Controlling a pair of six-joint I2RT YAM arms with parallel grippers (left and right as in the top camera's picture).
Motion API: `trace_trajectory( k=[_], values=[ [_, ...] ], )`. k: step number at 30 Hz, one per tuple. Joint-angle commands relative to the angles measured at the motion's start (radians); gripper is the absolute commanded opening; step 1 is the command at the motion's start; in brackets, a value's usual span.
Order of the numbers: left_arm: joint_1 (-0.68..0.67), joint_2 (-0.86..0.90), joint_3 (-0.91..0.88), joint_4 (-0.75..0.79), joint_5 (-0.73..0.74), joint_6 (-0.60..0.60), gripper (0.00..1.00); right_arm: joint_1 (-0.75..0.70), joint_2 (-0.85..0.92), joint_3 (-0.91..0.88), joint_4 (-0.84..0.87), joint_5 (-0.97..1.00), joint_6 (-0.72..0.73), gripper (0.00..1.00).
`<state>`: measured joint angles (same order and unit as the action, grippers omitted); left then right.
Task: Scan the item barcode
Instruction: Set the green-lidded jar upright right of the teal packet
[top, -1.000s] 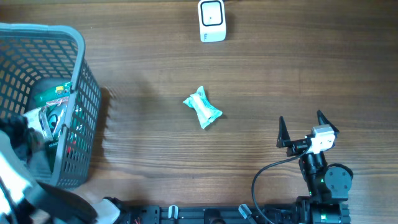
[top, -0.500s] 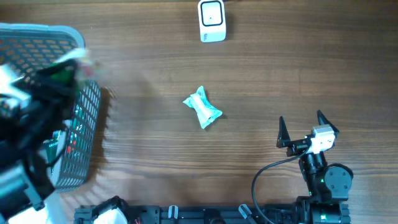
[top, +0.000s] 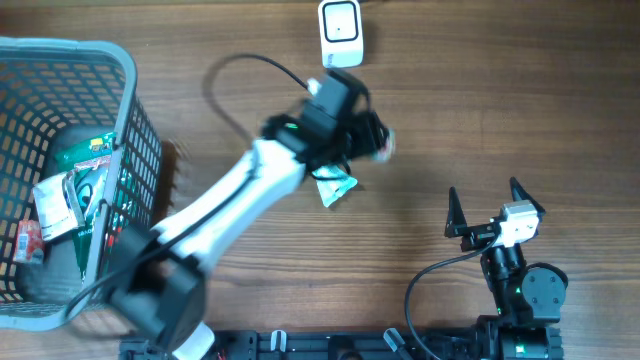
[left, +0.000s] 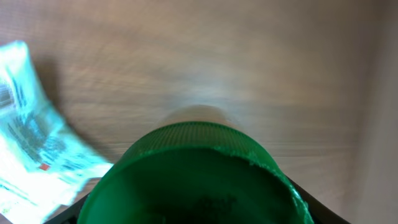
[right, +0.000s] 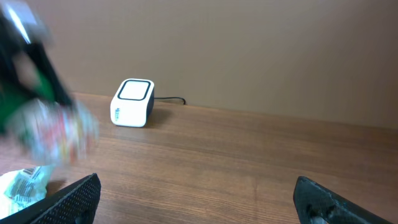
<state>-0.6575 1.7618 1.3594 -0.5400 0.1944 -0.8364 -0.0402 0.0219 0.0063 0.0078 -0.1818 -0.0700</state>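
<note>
My left gripper (top: 362, 133) hangs blurred over the table's middle, shut on a green-lidded container (left: 199, 171) whose ribbed lid fills the bottom of the left wrist view. In the right wrist view this container (right: 53, 127) is a green and pale smear at the left. The white scanner (top: 341, 33) stands at the table's far edge, just beyond the left gripper, and shows again as the scanner (right: 132, 102). My right gripper (top: 490, 207) rests open and empty at the near right, fingers (right: 71, 199) wide apart.
A crumpled teal packet (top: 338, 187) lies on the wood just under the left arm, also the packet (left: 34, 149) at the left. A grey mesh basket (top: 128, 120) with several packaged goods stands at the far left. The scanner's cable runs off behind it.
My left arm has swung out of the basket and across to the table's middle, carrying the green-lidded container toward the scanner. The right arm and teal packet have not moved.
</note>
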Motion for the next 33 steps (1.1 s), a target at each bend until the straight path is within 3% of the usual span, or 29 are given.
trace_trajectory(
  k=[1,8,18,21,22,28,33],
  values=[
    [-0.069,0.089,0.002,0.024,-0.158,0.122,0.62,0.002,-0.004,-0.001,0.005,0.005,-0.007,1.0],
    [-0.151,0.158,0.002,0.014,-0.279,0.221,0.63,0.002,-0.004,-0.001,0.005,0.005,-0.008,1.0],
    [-0.152,0.167,0.002,-0.042,-0.278,0.494,0.66,0.002,-0.004,-0.001,0.005,0.005,-0.008,1.0],
    [-0.152,0.167,0.002,-0.061,-0.282,0.52,0.78,0.002,-0.004,-0.001,0.005,0.005,-0.008,1.0],
    [-0.152,0.166,0.002,-0.063,-0.282,0.52,1.0,0.002,-0.004,-0.001,0.005,0.005,-0.008,1.0],
    [-0.153,0.061,0.077,-0.139,-0.29,0.56,1.0,0.002,-0.004,-0.001,0.005,0.005,-0.008,1.0],
    [-0.143,-0.134,0.198,-0.312,-0.538,0.576,1.0,0.002,-0.004,-0.001,0.005,0.005,-0.008,1.0]
  ],
)
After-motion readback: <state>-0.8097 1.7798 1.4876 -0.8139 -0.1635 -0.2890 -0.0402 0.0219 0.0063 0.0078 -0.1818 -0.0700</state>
